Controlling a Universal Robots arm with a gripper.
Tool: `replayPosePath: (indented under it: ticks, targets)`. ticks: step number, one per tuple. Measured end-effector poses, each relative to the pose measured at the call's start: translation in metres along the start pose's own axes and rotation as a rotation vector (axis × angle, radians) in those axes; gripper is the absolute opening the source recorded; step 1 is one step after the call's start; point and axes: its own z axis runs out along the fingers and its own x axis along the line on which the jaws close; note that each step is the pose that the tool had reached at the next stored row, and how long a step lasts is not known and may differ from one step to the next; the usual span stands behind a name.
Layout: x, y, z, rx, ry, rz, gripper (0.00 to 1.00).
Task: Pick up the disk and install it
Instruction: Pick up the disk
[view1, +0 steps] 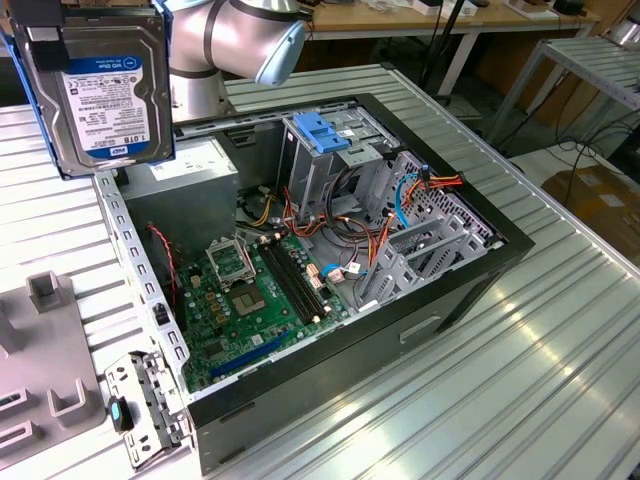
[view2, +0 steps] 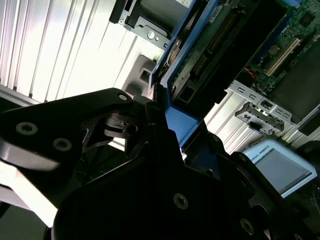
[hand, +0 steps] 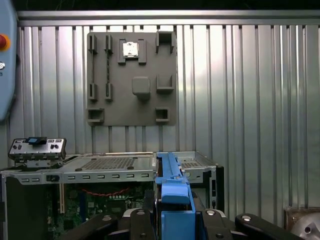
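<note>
Pickup looks done: the disk (view1: 105, 90) hangs upright above the open computer case (view1: 440, 300), at the exterior view's left, with the fingers (hand: 150, 215) closed on its broad flat faces. Installation is not yet done. The disk's top edge is partly covered, and the exact contact spots are hidden.

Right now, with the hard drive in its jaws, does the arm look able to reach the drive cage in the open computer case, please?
Probably yes: the computer case lies open on top, nothing stands over the drive cage, and the hard drive hangs clear of both.
</note>
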Motion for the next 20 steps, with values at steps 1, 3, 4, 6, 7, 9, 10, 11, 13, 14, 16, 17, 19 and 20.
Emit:
replayPosePath:
  ticks: [1,3,4,6,7,9,10,11,13,14,16,17,19,20]
  targets:
    - [0.0001,-0.0004,0.0000,0.0000,0.0000,0.000,0.37]
    - [0.0004,-0.0013,0.0000,0.0000,0.0000,0.000,0.37]
    - [0.0005,-0.0016,0.0000,0.0000,0.0000,0.000,0.37]
    - [0.0007,-0.0025,0.0000,0.0000,0.0000,0.000,0.37]
    - [0.0008,-0.0027,0.0000,0.0000,0.0000,0.000,0.37]
    - [0.0009,-0.0033,-0.0001,-0.0001,0.0000,0.000,0.37]
    - [0.0010,-0.0035,0.0000,0.0000,0.0000,0.000,0.37]
    - [0.0011,-0.0037,0.0000,0.0000,0.0000,0.000,0.37]
    - [0.0011,-0.0042,-0.0001,-0.0001,0.0000,0.000,0.37]
    - [0.0012,-0.0046,0.0000,-0.0001,0.0000,0.000,0.37]
    - [0.0013,-0.0052,0.0000,0.0000,0.0000,0.000,0.37]
    - [0.0014,-0.0054,0.0000,-0.0001,0.0000,0.000,0.37]
    - [0.0015,-0.0059,0.0000,0.0000,0.0000,0.000,0.37]
    - [0.0016,-0.0063,0.0000,0.0000,0.0000,0.000,0.37]
